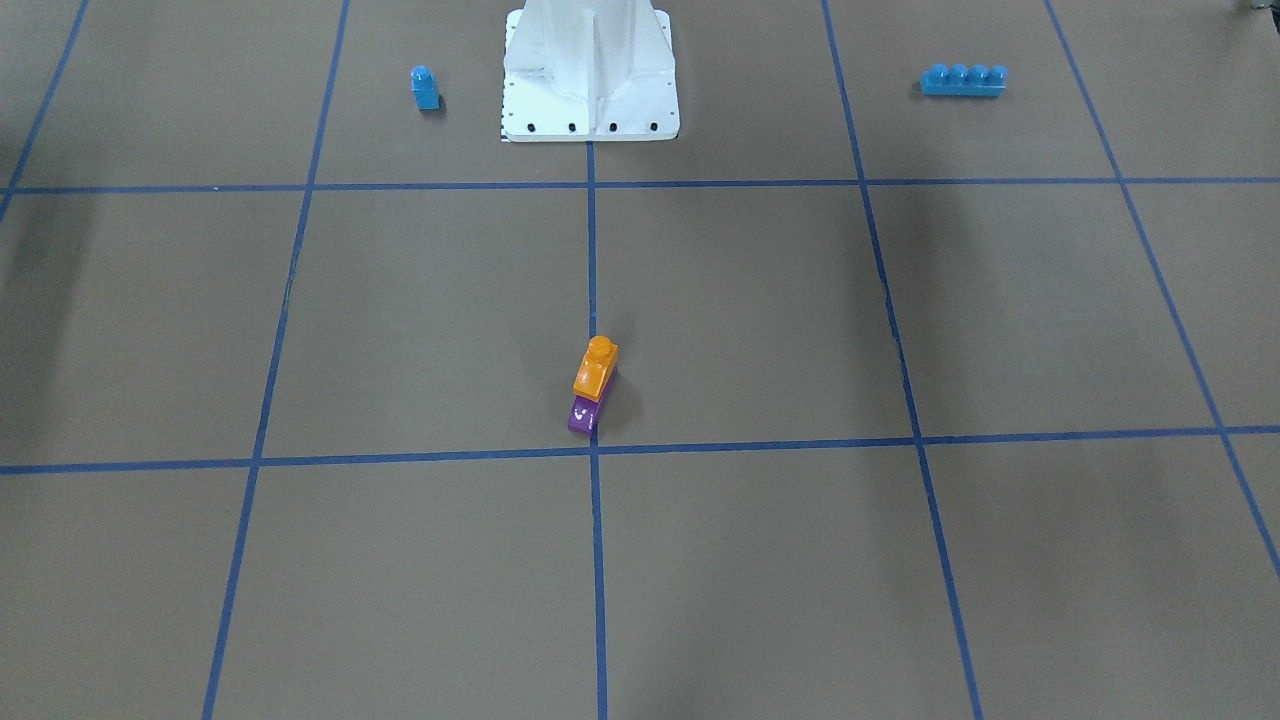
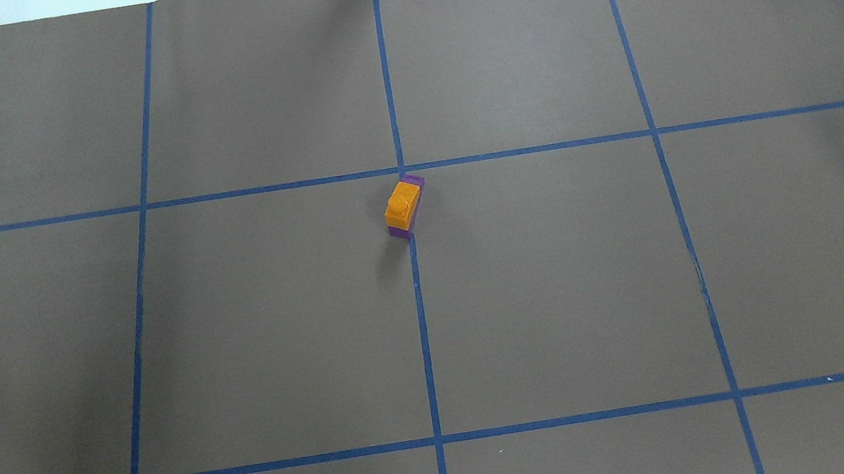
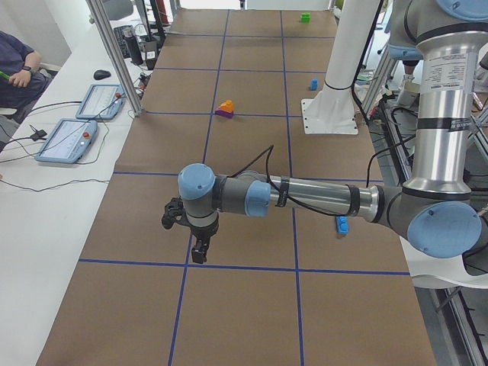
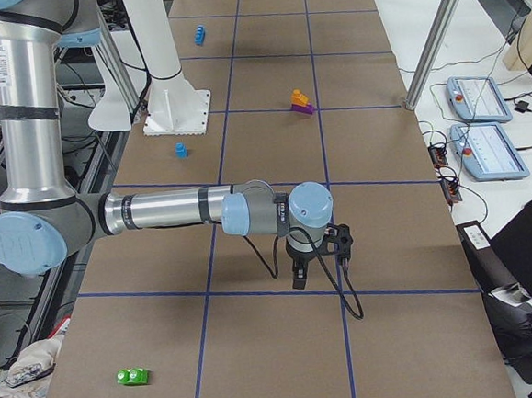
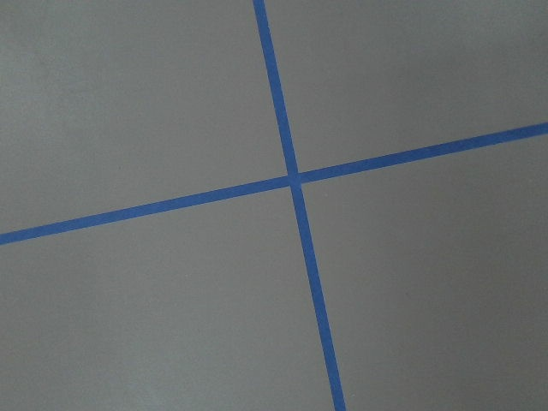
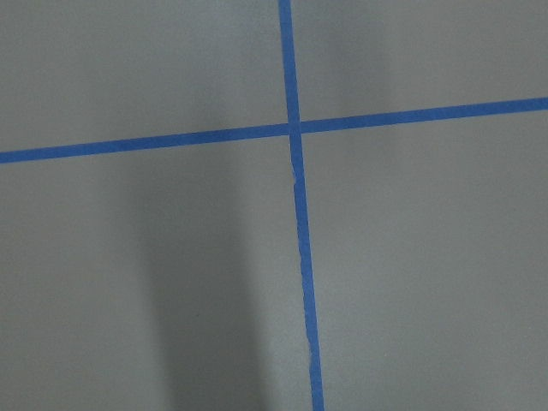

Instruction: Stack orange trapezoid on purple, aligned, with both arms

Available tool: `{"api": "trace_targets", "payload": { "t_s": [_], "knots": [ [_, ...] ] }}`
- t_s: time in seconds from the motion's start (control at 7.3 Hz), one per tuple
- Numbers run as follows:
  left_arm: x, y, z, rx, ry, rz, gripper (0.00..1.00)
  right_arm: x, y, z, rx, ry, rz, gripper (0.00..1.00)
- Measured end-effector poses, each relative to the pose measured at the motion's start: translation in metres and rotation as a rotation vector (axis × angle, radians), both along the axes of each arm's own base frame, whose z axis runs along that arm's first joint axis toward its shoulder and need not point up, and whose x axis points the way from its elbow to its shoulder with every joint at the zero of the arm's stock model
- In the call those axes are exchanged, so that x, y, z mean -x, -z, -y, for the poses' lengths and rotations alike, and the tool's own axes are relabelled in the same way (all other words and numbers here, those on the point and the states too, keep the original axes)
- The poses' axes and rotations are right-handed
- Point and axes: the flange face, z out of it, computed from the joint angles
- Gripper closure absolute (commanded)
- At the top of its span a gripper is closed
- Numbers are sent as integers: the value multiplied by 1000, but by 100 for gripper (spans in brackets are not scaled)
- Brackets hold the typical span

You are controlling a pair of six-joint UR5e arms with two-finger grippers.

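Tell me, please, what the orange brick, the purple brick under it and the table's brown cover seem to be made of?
The orange trapezoid: likely moulded plastic, glossy; highlights on its stud. The purple: the same plastic look, glossy, with small white marks. The brown cover: matte, probably paper or thin sheet; it curls over the far edge, with no shine.

Glossy plastic orange trapezoid (image 1: pixel 596 368), purple (image 1: pixel 585 414)
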Motion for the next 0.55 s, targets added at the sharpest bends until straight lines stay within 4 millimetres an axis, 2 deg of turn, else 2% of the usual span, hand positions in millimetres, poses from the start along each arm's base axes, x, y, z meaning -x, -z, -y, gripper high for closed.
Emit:
{"api": "trace_targets", "payload": {
  "t_s": [0.55],
  "knots": [
    [0,-2,0,2,-1,0,0,-14,-8,-6,-71,75,-36,0]
  ]
}}
